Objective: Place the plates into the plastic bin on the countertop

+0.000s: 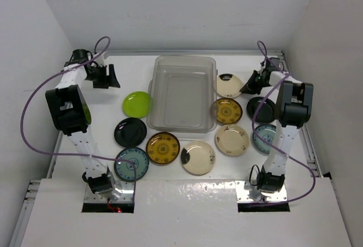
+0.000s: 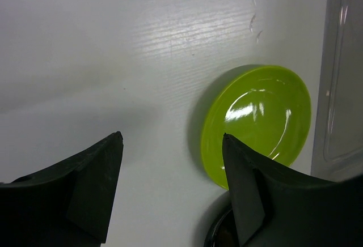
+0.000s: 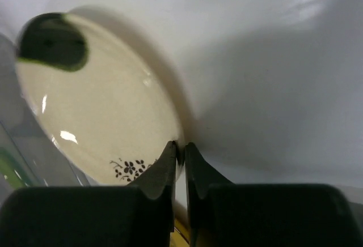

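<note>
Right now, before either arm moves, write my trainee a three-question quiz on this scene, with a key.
1. True or false: the plastic bin already holds a plate.
2. Which plate is the right gripper pinching by the rim? A) a black plate B) the cream plate with a dark patch C) a teal patterned plate
3. Fill in: the left gripper hangs over the countertop near the lime green plate with its jaws ____.
Key: 1 false; 2 B; 3 open.
</note>
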`<action>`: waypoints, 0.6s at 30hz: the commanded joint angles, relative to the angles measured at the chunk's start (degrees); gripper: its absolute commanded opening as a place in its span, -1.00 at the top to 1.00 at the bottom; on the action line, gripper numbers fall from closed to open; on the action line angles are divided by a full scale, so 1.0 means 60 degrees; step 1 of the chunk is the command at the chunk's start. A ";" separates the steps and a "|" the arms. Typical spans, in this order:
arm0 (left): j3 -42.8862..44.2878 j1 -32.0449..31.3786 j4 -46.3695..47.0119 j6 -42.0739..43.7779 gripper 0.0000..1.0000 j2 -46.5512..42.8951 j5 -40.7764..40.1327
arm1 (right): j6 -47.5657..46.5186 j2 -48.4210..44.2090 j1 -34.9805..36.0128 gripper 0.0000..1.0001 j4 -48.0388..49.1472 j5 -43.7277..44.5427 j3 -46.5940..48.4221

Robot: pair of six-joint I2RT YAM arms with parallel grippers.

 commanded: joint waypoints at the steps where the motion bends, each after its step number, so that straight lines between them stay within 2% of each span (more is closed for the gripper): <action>1: -0.0295 -0.0002 0.0025 0.0271 -0.45 0.0146 0.0230 | 0.0427 -0.0158 -0.0055 0.93 0.0710 0.0361 -0.0458; 2: -0.0471 -0.0089 0.0025 0.0272 -0.45 0.0146 0.0143 | 0.0457 -0.0219 -0.0084 1.00 0.0755 0.0450 -0.0531; 6: -0.0940 -0.0309 0.0025 0.0607 -0.45 0.0045 0.0054 | 0.0472 -0.0979 -0.0158 1.00 0.0916 0.1079 -0.0459; 10: -0.1161 -0.0310 0.0025 0.0814 -0.45 -0.0044 -0.0180 | 0.0953 -0.2443 0.0061 1.00 0.1704 0.1958 -0.0794; 14: -0.1248 -0.0310 0.0025 0.0902 -0.45 -0.0044 -0.0180 | 0.1307 -0.4404 0.0500 1.00 0.2497 0.3758 -0.1512; 17: -0.1249 -0.0398 0.0025 0.0902 -0.45 -0.0044 -0.0078 | 0.1278 -0.5037 0.1027 1.00 0.2878 0.5032 -0.2053; 18: -0.1249 -0.0485 0.0025 0.1134 -0.45 -0.0044 0.0169 | 0.1162 -0.5677 0.1348 1.00 0.3140 0.5427 -0.2099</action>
